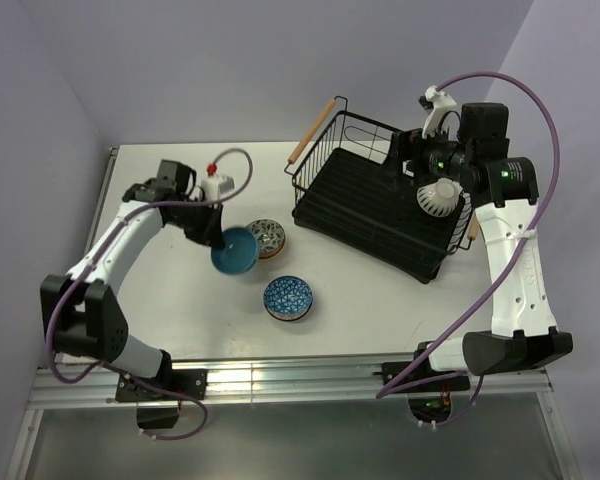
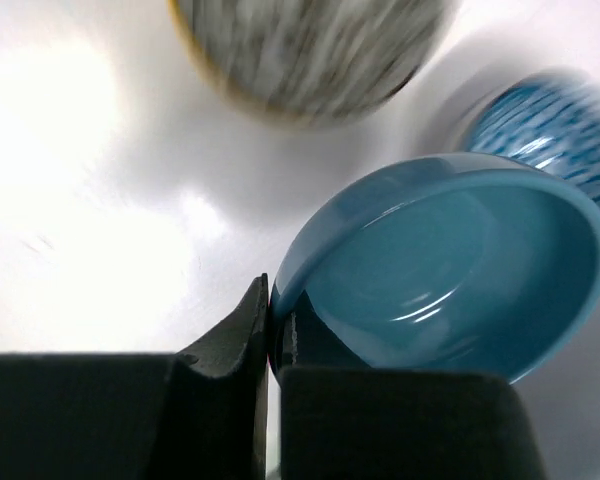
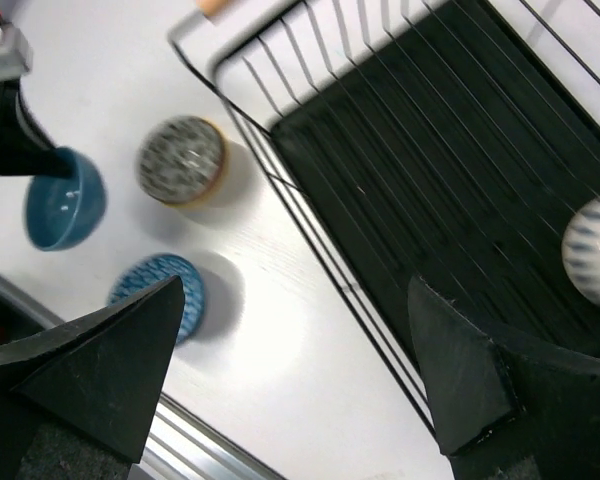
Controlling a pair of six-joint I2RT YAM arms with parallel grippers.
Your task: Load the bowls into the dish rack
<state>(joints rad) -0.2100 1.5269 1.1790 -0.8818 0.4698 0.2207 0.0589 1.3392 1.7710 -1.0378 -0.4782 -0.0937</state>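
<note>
My left gripper (image 1: 216,238) is shut on the rim of a plain blue bowl (image 1: 236,250), which hangs tilted just above the table; in the left wrist view the gripper (image 2: 272,322) pinches the rim of this bowl (image 2: 450,270). A grey patterned bowl (image 1: 271,238) sits right beside it, and a blue patterned bowl (image 1: 288,297) sits nearer the front. The black wire dish rack (image 1: 365,205) stands at the back right and holds a white ribbed bowl (image 1: 440,197). My right gripper (image 3: 295,370) is open and empty, high over the rack.
The rack's wooden handles (image 1: 311,130) stick out at its far-left and near-right ends. The right arm's purple cable (image 1: 550,130) arcs over the rack's right side. Walls close off the table at the back and left. The right wrist view shows the table's front edge (image 3: 190,440).
</note>
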